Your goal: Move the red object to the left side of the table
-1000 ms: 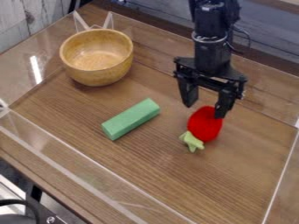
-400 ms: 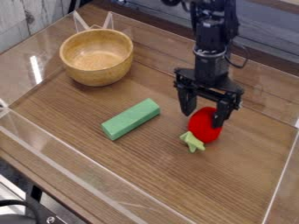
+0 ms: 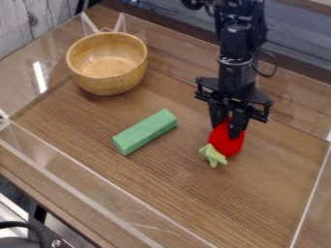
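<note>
The black two-fingered gripper [image 3: 231,134], spread wide a moment ago, has dropped and now pinches the small rounded red strawberry toy [image 3: 226,142] on the right of the brown wood-grain table [image 3: 155,189]. The grasp looks made; carrying it left comes next. I see no readable writing anywhere.

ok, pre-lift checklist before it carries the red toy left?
1. Gripper shut on the red object: ok, fingers pinch its upper part.
2. Gripper pointing straight down over it: ok.
3. Red object off the table: not ok, its green leafy end rests on the wood.
4. Path left: not ok at table height, green block lies in the way; lift first.
5. Drop space on the left: ok, bare wood in front of the wooden bowl.
6. Grip firmness: cannot tell.
</note>
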